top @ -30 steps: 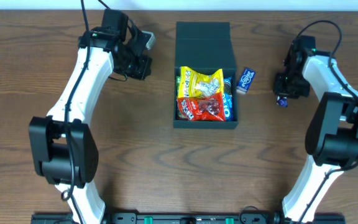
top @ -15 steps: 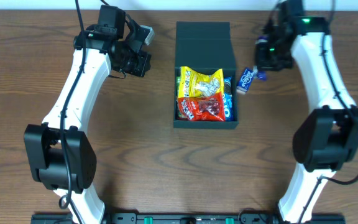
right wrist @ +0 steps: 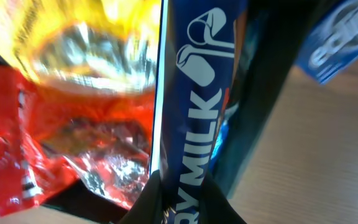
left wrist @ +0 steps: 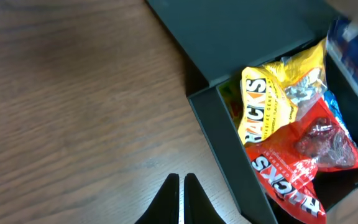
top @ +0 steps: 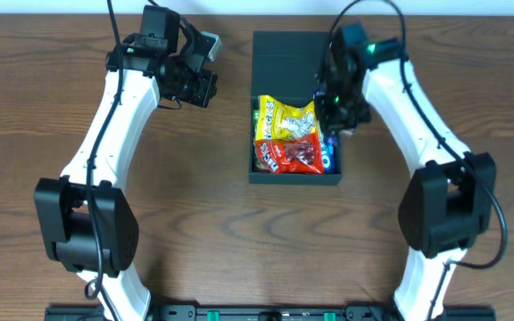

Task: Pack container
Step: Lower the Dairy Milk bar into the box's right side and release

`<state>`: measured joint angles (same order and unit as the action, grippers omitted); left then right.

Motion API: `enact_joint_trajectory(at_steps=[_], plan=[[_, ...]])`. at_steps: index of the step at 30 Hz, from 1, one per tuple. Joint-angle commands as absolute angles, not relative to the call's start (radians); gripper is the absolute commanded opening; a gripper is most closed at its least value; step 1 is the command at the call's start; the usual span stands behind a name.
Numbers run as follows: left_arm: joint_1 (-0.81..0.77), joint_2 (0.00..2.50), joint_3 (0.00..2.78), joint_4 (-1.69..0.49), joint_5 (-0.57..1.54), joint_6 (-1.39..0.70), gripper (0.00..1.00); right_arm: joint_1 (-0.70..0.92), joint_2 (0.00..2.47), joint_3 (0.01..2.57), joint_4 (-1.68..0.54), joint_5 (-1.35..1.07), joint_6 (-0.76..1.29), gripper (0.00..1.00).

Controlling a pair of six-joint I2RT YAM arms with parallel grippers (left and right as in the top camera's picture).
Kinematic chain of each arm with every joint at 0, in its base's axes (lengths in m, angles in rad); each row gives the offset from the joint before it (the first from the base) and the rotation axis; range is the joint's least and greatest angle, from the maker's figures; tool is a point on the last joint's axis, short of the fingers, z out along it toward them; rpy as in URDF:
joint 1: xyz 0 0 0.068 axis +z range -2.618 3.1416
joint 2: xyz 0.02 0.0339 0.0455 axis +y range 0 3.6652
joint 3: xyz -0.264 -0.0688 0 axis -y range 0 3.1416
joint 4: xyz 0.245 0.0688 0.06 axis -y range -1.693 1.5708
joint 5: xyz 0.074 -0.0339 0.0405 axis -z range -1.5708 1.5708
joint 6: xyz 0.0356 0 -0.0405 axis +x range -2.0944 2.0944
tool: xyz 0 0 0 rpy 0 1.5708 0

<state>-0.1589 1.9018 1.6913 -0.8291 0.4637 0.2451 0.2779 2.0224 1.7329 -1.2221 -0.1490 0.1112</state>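
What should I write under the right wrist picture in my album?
Right fingers grip a blue MILK bar over the container holding a yellow packet and a red packet.

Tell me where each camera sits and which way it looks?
Overhead: fixed above the brown wooden table, looking straight down on the white left arm, right arm and dark teal-green square cardboard box.
Left wrist: on the left arm, looking down past its shut left end effector at the box's corner.
Right wrist: on the right arm, looking along the right end effector gripping a blue MILK-printed bar wrapper.
Shared: all three show the yellow crinkly packet and red shiny packet.
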Motion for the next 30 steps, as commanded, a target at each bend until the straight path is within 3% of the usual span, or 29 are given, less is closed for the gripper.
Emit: enact_joint_trajectory(at_steps=[1, 11, 30], plan=[[-0.157, 1.883, 1.719, -0.830, 0.461, 0.266, 0.06, 0.296, 1.892, 1.609, -1.160, -0.089, 0.157, 0.02], [-0.157, 1.883, 1.719, -0.835, 0.464, 0.266, 0.06, 0.290, 1.818, 1.404, -1.008, -0.004, 0.239, 0.02], [-0.157, 1.883, 1.719, -0.841, 0.464, 0.266, 0.06, 0.316, 1.818, 1.399, -0.963, -0.023, 0.258, 0.01]])
